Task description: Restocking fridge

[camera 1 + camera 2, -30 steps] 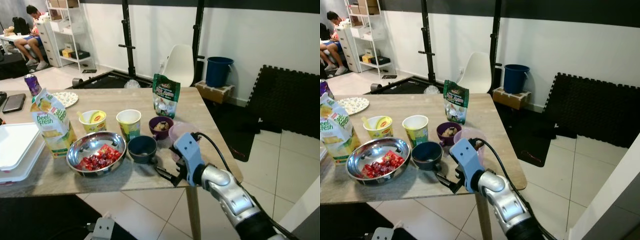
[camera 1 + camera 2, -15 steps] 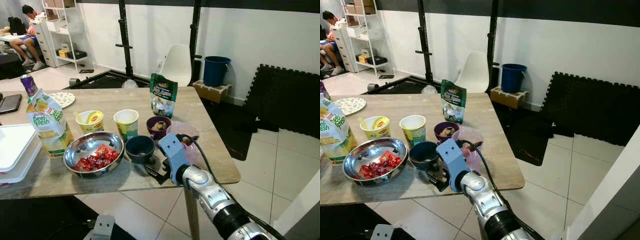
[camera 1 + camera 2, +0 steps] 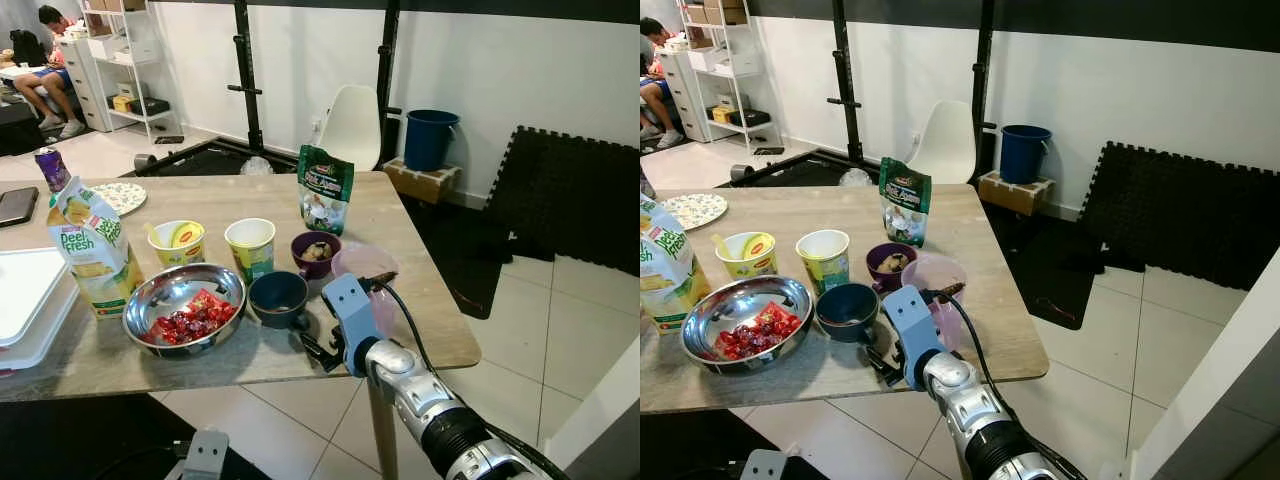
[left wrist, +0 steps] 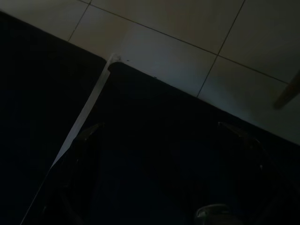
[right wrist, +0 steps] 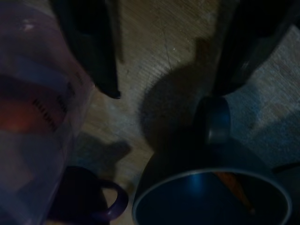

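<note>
On the wooden table (image 3: 420, 225) stand a juice carton (image 3: 90, 245), a steel bowl of red pieces (image 3: 185, 308), a yellow cup (image 3: 175, 242), a paper cup (image 3: 251, 245), a dark blue mug (image 3: 279, 298), a purple cup (image 3: 316, 252), a pink see-through container (image 3: 368, 275) and a green pouch (image 3: 325, 190). My right gripper (image 3: 318, 350) is open at the table's front edge, just right of the blue mug. In the right wrist view the mug's handle (image 5: 213, 119) lies just beyond the tip of one finger (image 5: 248, 42). The left arm hangs idle over the floor.
A white tray (image 3: 25, 300), a patterned plate (image 3: 118, 197) and a phone (image 3: 15, 205) lie at the table's left. Behind it are a white chair (image 3: 355, 125), a blue bucket (image 3: 432, 140) and black foam mats (image 3: 570, 200). A person (image 3: 45, 50) sits far back left.
My right gripper has edged left along the table's front edge, closer to the dark blue mug. The head view has shifted slightly.
</note>
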### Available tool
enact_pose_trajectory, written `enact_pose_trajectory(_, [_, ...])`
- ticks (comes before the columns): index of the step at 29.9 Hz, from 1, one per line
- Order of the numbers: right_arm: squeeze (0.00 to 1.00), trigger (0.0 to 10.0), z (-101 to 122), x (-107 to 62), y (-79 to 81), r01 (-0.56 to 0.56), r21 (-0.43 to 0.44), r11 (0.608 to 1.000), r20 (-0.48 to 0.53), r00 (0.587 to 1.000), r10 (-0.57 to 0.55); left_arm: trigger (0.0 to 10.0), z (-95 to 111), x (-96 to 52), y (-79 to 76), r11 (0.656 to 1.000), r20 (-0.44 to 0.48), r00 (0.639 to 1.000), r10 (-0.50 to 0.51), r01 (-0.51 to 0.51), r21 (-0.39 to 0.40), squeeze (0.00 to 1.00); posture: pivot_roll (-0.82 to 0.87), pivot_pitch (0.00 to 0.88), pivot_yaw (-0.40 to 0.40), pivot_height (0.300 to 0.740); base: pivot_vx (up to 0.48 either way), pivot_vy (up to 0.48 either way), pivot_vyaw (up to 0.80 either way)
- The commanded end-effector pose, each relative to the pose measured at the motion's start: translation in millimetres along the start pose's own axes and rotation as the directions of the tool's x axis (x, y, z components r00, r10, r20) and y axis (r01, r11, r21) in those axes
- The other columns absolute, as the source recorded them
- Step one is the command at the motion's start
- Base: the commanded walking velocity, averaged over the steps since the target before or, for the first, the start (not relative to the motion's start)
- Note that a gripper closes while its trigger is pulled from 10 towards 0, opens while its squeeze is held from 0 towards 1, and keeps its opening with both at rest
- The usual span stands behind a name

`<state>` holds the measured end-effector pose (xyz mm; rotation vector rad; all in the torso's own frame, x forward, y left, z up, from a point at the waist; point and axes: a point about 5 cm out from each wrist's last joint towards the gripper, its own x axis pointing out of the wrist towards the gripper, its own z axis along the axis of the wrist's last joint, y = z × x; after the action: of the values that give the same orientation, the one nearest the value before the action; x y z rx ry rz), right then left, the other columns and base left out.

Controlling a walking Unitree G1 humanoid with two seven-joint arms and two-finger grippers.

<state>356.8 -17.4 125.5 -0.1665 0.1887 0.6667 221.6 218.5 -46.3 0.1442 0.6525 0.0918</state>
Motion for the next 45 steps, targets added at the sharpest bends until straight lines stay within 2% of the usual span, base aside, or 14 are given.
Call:
enact_pose_trajectory(1, [0.00, 0.0, 8, 7.4, 18.6, -0.045, 0.045, 0.998, 0.036, 0.998, 0.044, 10.0, -6, -2.3, 3.4, 1.000, -0.014, 1.000, 0.002, -0.002, 0.014, 0.00, -0.02, 0.101, -0.030, 0.740, 0.000, 0.000, 0.00])
enact_pose_trajectory(13, [0.00, 1.1, 8, 7.2, 15.3, -0.043, 0.060, 0.997, 0.048, 0.998, 0.040, 10.0, -4, -1.6, 1.5, 1.000, -0.009, 1.000, -0.005, 0.005, 0.017, 0.00, -0.02, 0.088, -0.030, 0.740, 0.000, 0.000, 0.00])
enact_pose_trajectory(15, [0.00, 4.5, 9, 7.3, 15.4, -0.047, 0.062, 0.997, 0.052, 0.998, 0.044, 10.0, -4, -1.5, 1.4, 1.000, -0.008, 1.000, -0.005, 0.005, 0.017, 0.00, -0.02, 0.087, -0.030, 0.740, 0.000, 0.000, 0.00])
enact_pose_trajectory(16, [0.00, 4.5, 9, 7.3, 15.4, -0.047, 0.062, 0.997, 0.052, 0.998, 0.044, 10.0, -4, -1.5, 1.4, 1.000, -0.008, 1.000, -0.005, 0.005, 0.017, 0.00, -0.02, 0.087, -0.030, 0.740, 0.000, 0.000, 0.00])
enact_pose_trajectory(17, [0.00, 8.8, 9, 7.2, 15.5, -0.049, 0.063, 0.997, 0.053, 0.998, 0.046, 10.0, -4, -1.5, 1.2, 1.000, -0.008, 1.000, -0.006, 0.006, 0.017, 0.00, -0.02, 0.087, -0.031, 0.740, 0.000, 0.000, 0.00])
enact_pose_trajectory(18, [0.00, 10.0, 9, 7.2, 15.9, -0.056, 0.062, 0.997, 0.053, 0.997, 0.052, 10.0, -4, -1.6, 1.3, 1.000, -0.007, 1.000, -0.006, 0.006, 0.017, 0.00, -0.02, 0.087, -0.031, 0.740, 0.000, 0.000, 0.00])
enact_pose_trajectory(19, [0.69, 10.0, 9, 7.1, 15.9, -0.057, 0.053, 0.997, 0.052, 0.997, 0.054, 10.0, -4, -1.6, 1.3, 1.000, -0.008, 1.000, -0.006, 0.006, 0.017, 0.00, -0.02, 0.086, -0.030, 0.740, 0.000, 0.000, 0.00])
enact_pose_trajectory(20, [0.69, 10.0, 9, 7.1, 15.9, -0.057, 0.053, 0.997, 0.052, 0.997, 0.054, 10.0, -4, -1.6, 1.3, 1.000, -0.008, 1.000, -0.006, 0.006, 0.017, 0.00, -0.02, 0.086, -0.030, 0.740, 0.000, 0.000, 0.00])
enact_pose_trajectory(21, [1.00, 10.0, 8, 7.0, 15.9, -0.058, 0.048, 0.997, 0.049, 0.997, 0.056, 10.0, -4, -1.6, 1.3, 1.000, -0.008, 1.000, -0.006, 0.006, 0.018, 0.00, -0.02, 0.086, -0.030, 0.740, 0.000, 0.000, 0.00])
enact_pose_trajectory(27, [1.00, 10.0, 5, 4.8, 16.3, -0.097, 0.020, 0.995, 0.035, 0.995, 0.096, 10.0, -4, -1.6, 1.0, 1.000, -0.010, 1.000, -0.011, 0.011, 0.022, 0.00, -0.02, 0.088, -0.028, 0.740, 0.000, 0.000, 0.00])
enact_pose_trajectory(28, [0.47, 10.0, 5, 3.5, 16.0, -0.113, 0.009, 0.993, 0.035, 0.993, 0.113, 10.0, -4, -1.5, 0.7, 1.000, -0.010, 1.000, -0.012, 0.012, 0.022, 0.00, -0.02, 0.087, -0.026, 0.740, 0.000, 0.000, 0.00])
enact_pose_trajectory(29, [0.47, 10.0, 5, 3.5, 16.0, -0.113, 0.009, 0.993, 0.035, 0.993, 0.113, 10.0, -4, -1.5, 0.7, 1.000, -0.010, 1.000, -0.012, 0.012, 0.022, 0.00, -0.02, 0.087, -0.026, 0.740, 0.000, 0.000, 0.00])
enact_pose_trajectory(30, [0.00, 10.0, 6, 2.2, 16.0, -0.132, 0.005, 0.991, 0.040, 0.991, 0.131, 10.0, -4, -1.4, 0.5, 1.000, -0.011, 1.000, -0.014, 0.014, 0.023, 0.00, -0.02, 0.087, -0.026, 0.740, 0.000, 0.000, 0.00])
enact_pose_trajectory(45, [0.00, 10.0, 39, 3.9, 31.6, -0.272, 0.026, 0.962, 0.131, 0.955, 0.266, 10.0, -4, -0.8, -1.5, 0.999, -0.015, 1.000, -0.024, 0.025, 0.024, 0.00, -0.03, 0.088, -0.028, 0.740, 0.000, 0.000, 0.00])
